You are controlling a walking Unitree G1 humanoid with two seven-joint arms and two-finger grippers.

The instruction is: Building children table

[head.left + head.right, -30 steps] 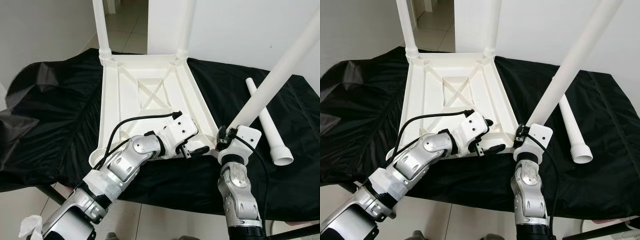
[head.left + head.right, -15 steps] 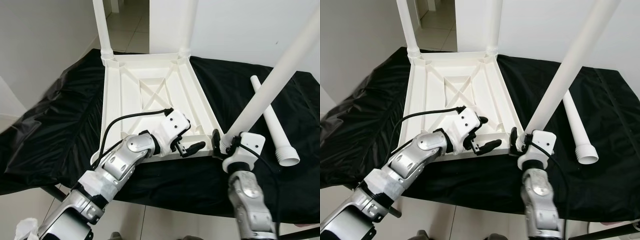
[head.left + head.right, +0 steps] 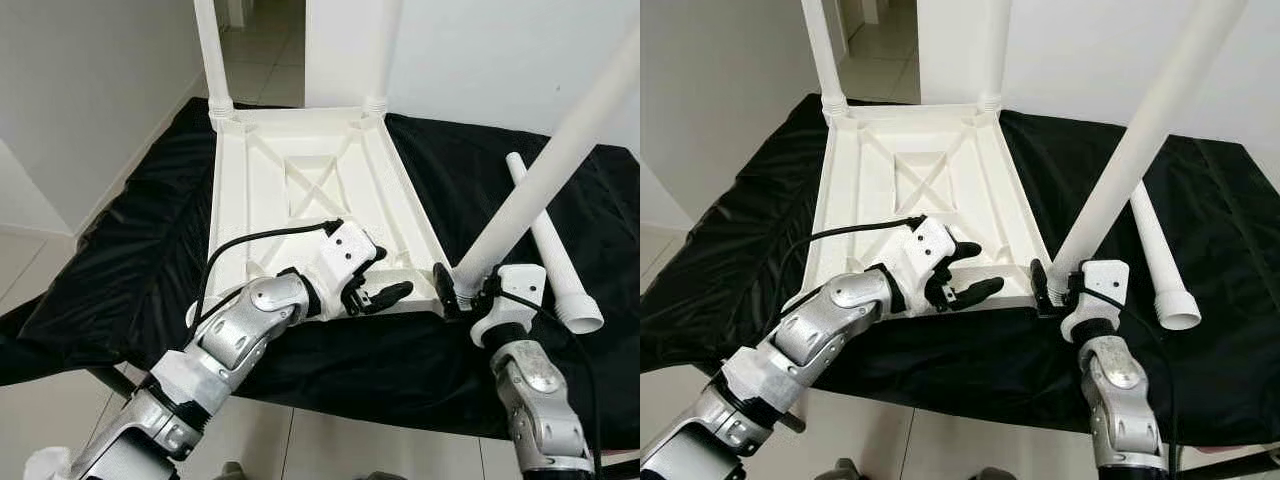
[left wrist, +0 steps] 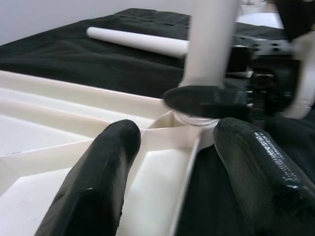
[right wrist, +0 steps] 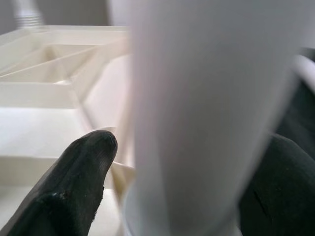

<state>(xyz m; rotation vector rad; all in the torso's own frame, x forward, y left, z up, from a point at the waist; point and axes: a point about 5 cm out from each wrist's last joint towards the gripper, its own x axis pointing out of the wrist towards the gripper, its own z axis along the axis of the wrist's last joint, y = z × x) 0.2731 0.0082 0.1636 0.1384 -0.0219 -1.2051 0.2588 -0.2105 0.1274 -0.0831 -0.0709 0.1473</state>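
Head cameras look steeply down on the overturned table (image 3: 300,180); both wrist cameras closely share its near corner.

The left gripper (image 3: 385,290), which a second ago lay pressed low against the near rim of the upturned table top (image 3: 300,170), now sits a little higher with its fingers spread apart over the near right corner. The right gripper (image 3: 462,295), open around the slanted table leg (image 3: 545,185), has shifted slightly toward the right edge of the black-draped worktop (image 3: 120,230), and the leg's foot now stands at the table top's near right corner. The head camera has also moved.
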